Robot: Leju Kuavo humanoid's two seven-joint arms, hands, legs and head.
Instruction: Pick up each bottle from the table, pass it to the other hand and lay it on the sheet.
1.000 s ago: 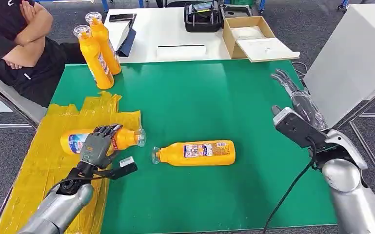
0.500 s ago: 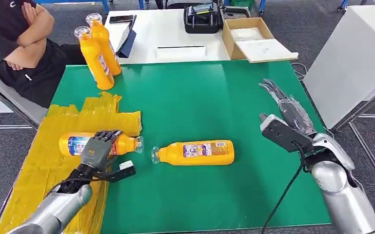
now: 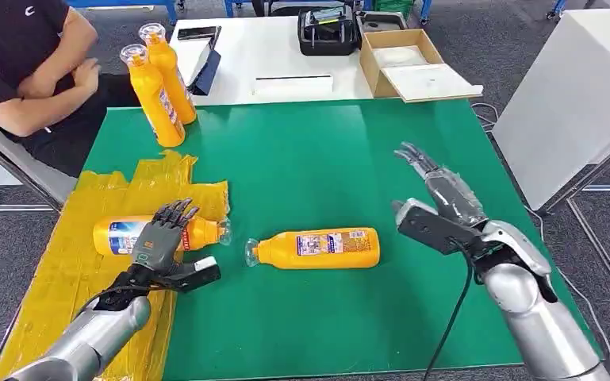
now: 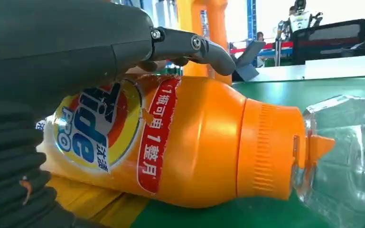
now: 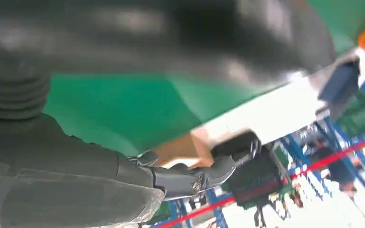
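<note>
An orange bottle [image 3: 119, 236] lies on its side on the yellow sheet [image 3: 63, 278], its clear cap [image 4: 346, 147] pointing over the green table [image 3: 325, 159]. My left hand [image 3: 161, 238] hovers over its neck end with the fingers [image 4: 194, 45] spread and lifted off it. A second orange bottle [image 3: 317, 248] lies on the table's middle, cap toward the sheet. My right hand [image 3: 436, 202] is open, fingers stretched out, a short way to the right of that bottle's base. Two more orange bottles [image 3: 152, 95] [image 3: 168, 71] stand upright at the table's far left corner.
A person [image 3: 24, 71] sits at the far left beside the upright bottles. Behind the green table a white table carries a cardboard box [image 3: 400, 59] and a black case [image 3: 329, 28]. A white cabinet [image 3: 579, 95] stands to the right. A black cable [image 3: 452, 317] hangs from my right wrist.
My left hand's fingers have uncurled from the bottle on the sheet. My right hand has swung left toward the middle bottle. The person has shifted their folded arms.
</note>
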